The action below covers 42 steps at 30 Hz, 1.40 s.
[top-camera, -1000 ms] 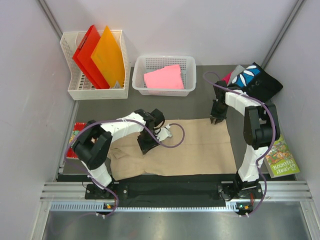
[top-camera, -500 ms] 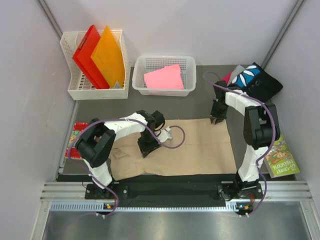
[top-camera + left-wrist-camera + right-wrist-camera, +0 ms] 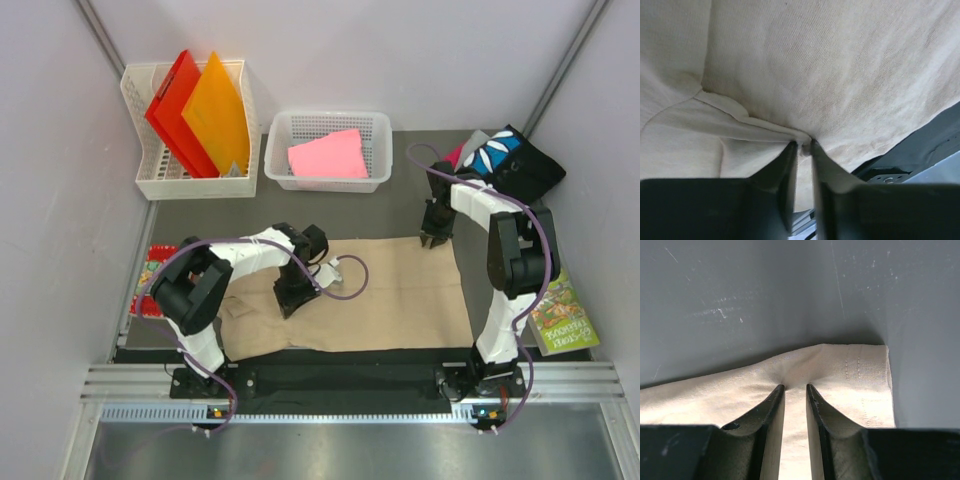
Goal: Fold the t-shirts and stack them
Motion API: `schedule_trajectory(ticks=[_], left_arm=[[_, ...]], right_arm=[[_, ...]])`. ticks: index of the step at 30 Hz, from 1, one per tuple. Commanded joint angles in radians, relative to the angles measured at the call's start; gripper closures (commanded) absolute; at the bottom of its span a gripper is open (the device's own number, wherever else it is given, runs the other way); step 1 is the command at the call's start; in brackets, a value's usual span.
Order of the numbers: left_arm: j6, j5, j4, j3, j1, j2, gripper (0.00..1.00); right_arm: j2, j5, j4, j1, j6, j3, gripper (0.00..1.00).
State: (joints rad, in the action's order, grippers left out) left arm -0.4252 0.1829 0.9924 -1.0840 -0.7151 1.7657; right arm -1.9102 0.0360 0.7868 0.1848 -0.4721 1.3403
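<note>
Two claws touch the same plain tan cloth t-shirt (image 3: 400, 295), which lies spread wide along the near edge of the dark grey worktop (image 3: 390, 215), between the two arm bases.

The left claw (image 3: 290, 300) is down on the left part of the shirt. Its jaws are drawn almost together, and its fingertips (image 3: 785, 170) nip a raised ridge of tan cloth; a seam and a soft crease run off from that pinch.

The right claw (image 3: 433, 240) is at the shirt's far right corner. Its jaws leave only a narrow slit, and its fingertips (image 3: 772, 405) rest on the cloth near its far edge, without pinching it. The stitched hem lies just to the right of the fingertips, with bare worktop beyond.

The shirt is smooth over its right half and rumpled at the left end.

A pink folded t-shirt (image 3: 325, 155) sits inside a white mesh plastic basket (image 3: 375, 125) at the middle of the far edge. A black t-shirt with blue-and-white print (image 3: 510, 160) is heaped in the far right corner, well apart from both claws.
</note>
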Motion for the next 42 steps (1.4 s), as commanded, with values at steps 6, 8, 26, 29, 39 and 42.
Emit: schedule_trajectory(ticks=[6, 8, 26, 29, 39, 42], left_arm=[[-0.001, -0.02, 0.009, -0.037, -0.001, -0.018, 0.94], [0.0, -0.026, 0.035, -0.06, -0.001, -0.029, 0.94], [-0.052, 0.276, 0.249, -0.154, -0.075, -0.034, 0.78], [-0.047, 0.288, 0.233, -0.133, -0.078, -0.028, 0.77], [-0.067, 0.08, 0.143, -0.237, 0.058, -0.095, 0.73], [-0.101, -0.029, 0.098, -0.257, 0.198, -0.066, 0.72]], right_arm=[[0.071, 0.012, -0.006, -0.007, 0.003, -0.01, 0.76], [0.073, 0.01, -0.008, -0.005, 0.003, -0.012, 0.76], [0.079, 0.019, -0.003, -0.005, 0.001, -0.02, 0.76], [0.079, 0.019, -0.003, -0.005, 0.001, -0.015, 0.76], [0.086, 0.024, -0.001, -0.005, 0.006, -0.027, 0.74], [0.088, 0.027, -0.003, -0.004, 0.007, -0.027, 0.74]])
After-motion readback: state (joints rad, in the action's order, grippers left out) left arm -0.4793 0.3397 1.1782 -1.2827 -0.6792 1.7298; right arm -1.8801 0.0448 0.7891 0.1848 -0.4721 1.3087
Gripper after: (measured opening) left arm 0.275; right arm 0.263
